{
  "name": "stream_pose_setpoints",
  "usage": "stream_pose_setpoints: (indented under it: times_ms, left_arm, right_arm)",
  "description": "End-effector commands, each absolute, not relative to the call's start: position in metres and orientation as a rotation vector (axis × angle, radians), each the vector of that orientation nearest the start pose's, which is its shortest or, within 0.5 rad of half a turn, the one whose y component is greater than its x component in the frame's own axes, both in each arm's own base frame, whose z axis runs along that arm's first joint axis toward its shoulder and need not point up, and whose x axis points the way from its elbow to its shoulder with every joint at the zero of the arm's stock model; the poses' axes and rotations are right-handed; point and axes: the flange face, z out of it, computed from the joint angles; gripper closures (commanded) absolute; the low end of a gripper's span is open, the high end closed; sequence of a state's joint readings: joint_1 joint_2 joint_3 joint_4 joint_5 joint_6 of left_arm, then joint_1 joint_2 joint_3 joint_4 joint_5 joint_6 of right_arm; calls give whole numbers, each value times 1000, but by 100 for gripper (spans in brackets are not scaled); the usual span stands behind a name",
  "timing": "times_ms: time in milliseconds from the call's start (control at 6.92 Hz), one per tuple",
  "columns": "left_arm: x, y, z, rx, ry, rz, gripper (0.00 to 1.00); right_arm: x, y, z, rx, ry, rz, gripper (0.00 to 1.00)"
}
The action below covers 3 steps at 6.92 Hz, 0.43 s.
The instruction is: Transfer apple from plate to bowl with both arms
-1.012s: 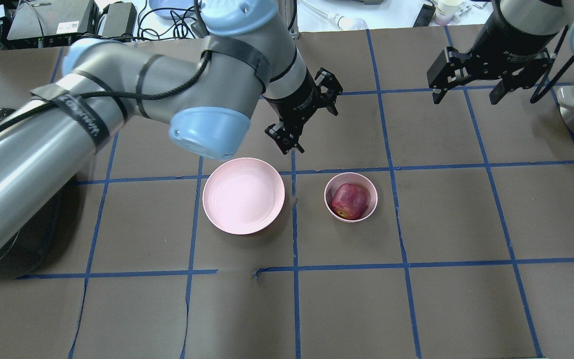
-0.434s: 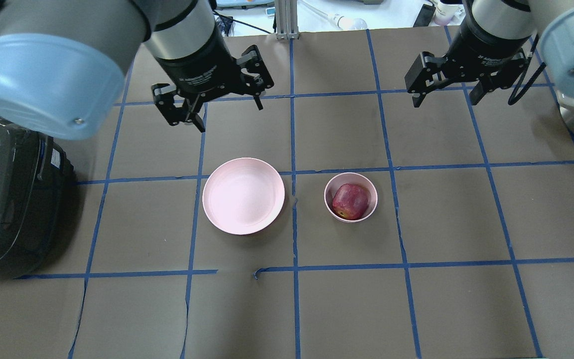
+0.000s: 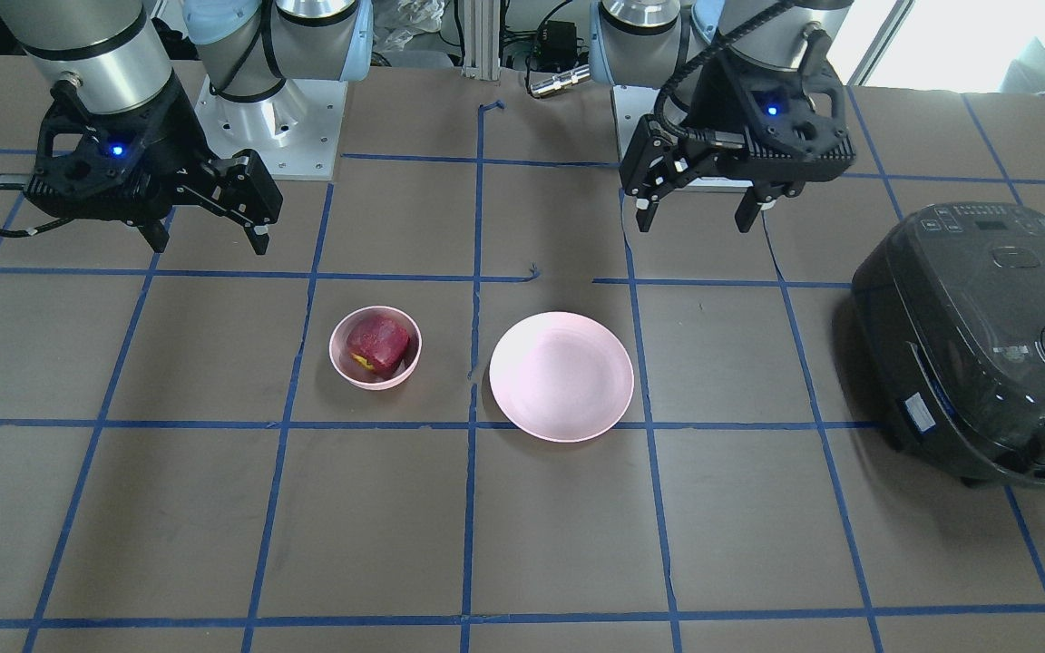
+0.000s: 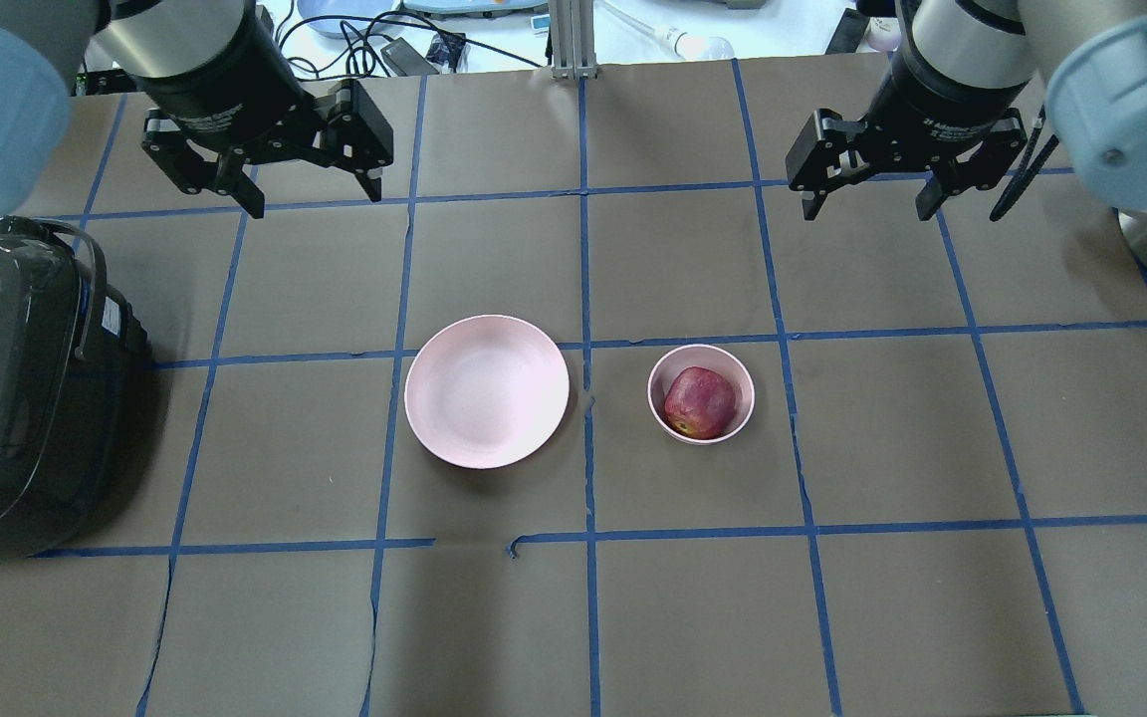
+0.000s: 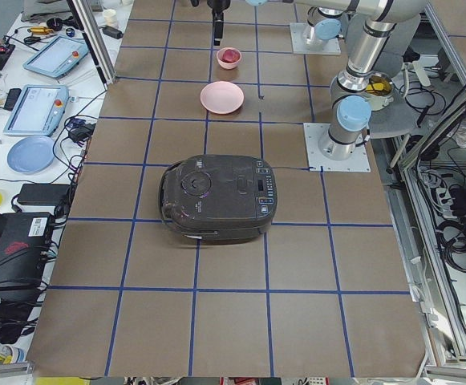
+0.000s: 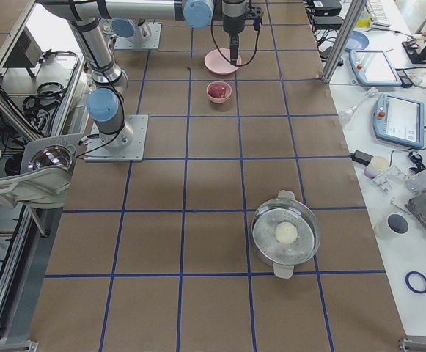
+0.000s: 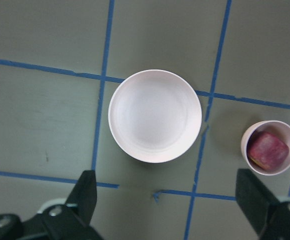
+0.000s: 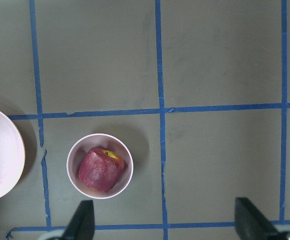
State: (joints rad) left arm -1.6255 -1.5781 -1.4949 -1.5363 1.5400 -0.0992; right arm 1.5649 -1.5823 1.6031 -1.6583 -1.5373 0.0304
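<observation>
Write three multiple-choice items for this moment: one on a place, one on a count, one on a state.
1. Relative to the bowl, the apple is:
A beside it; B inside it; C held above it.
2. Pink dishes in view:
A three; B one; C two.
3. The plate is:
A empty; B stacked under the bowl; C upside down.

Answers:
1 B: both wrist views show the apple within the bowl's rim.
2 C: only the plate and the bowl are pink.
3 A: its bare inside faces up, apart from the bowl, in the overhead view.
</observation>
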Motion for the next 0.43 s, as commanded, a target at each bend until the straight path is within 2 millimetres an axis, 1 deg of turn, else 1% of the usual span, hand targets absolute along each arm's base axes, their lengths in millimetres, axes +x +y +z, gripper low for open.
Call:
stream_pose_setpoints:
  times_ms: [0,289]
  left_arm:
    - [-149,-513,519,-9,3164,-231,0]
    - [-151,-501,506,-12,3166,-196,0]
  right_arm:
    - [136,-492,489,40,3092,-101,0]
    - [134,-494,486,58,3103,-99,0]
